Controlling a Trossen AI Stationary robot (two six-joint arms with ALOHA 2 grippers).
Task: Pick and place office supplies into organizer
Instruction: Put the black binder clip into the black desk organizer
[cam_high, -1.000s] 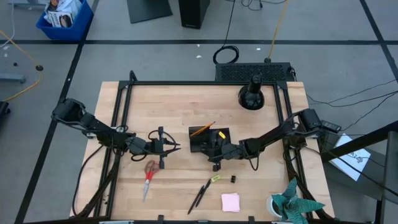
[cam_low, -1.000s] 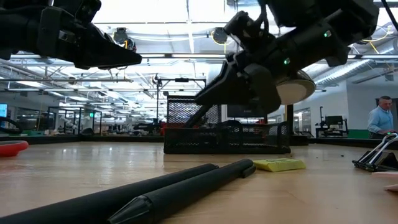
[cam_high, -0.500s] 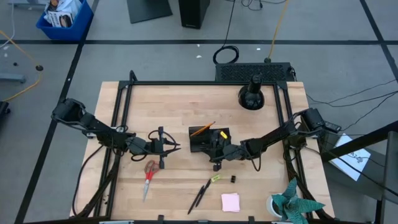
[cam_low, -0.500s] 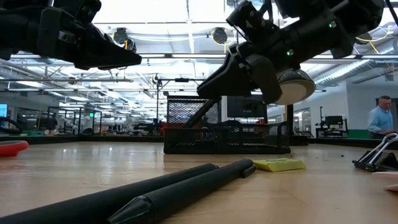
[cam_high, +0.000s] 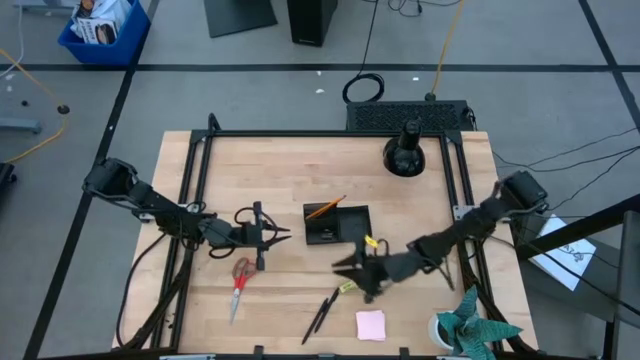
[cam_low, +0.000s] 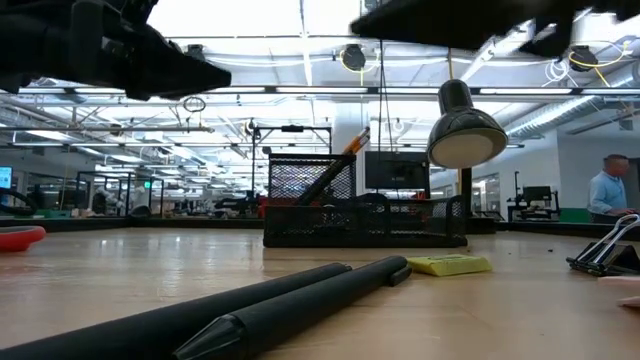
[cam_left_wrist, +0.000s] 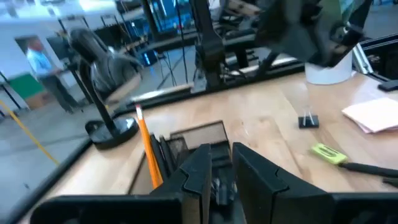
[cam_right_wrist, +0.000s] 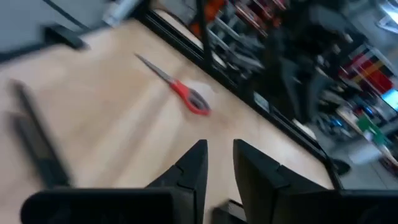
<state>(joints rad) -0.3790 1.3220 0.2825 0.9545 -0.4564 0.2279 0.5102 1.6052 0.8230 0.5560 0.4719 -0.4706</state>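
The right claw is hanging over the bench, its fingers standing slightly apart with nothing between them. The organizer is sitting just behind this claw, toward the bench's middle, with an orange pencil leaning out of its left compartment. The small yellow item is lying just in front of the right claw, with the binder clip beside it. The black pens are lying a little further forward, and the pink sticky-note pad is resting near the front edge, to the claw's right.

The left claw is hovering to the organizer's left, fingers parted by a narrow gap and gripping nothing. The red-handled scissors are lying just in front of it, flat on the bench.

A black desk lamp is standing at the far edge, well behind the right claw. The teal paper plant is sitting at the front right corner.
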